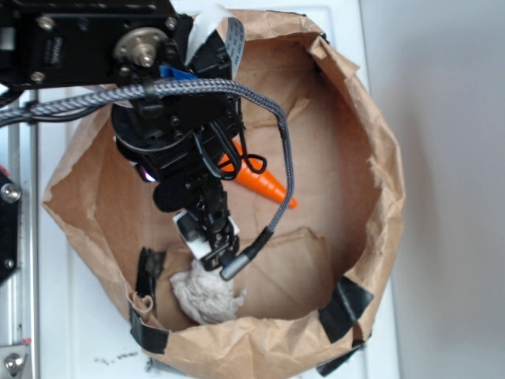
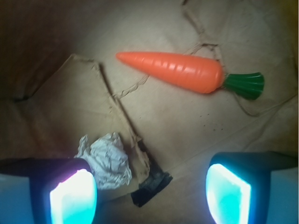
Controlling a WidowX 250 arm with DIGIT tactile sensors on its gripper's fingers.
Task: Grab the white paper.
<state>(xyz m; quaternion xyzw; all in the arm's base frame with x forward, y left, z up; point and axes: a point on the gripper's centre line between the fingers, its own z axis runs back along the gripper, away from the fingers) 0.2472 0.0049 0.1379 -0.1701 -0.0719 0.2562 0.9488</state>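
We are looking down on a white worktop (image 1: 442,158) that is carrying one big thing, a large brown paper bag (image 1: 347,103) standing open, its rim rolled and patched with strips of black tape (image 1: 345,306) along the near edge. No writing or label is showing that we can read.

Inside, the bag's creased brown floor is holding two things. An orange toy carrot (image 2: 175,71) with a green top is lying on its side near the middle of the floor. The white paper (image 1: 207,294), a crumpled greyish wad shorter than the carrot, is resting close to the near wall of the bag, beside a loose scrap of black tape.

We are reaching the black arm into the bag. The fingers (image 2: 72,198) are standing wide apart and gripping nothing; the wad is lying just beside the left one in the wrist view, partly hidden behind it, and we cannot tell whether they are touching.
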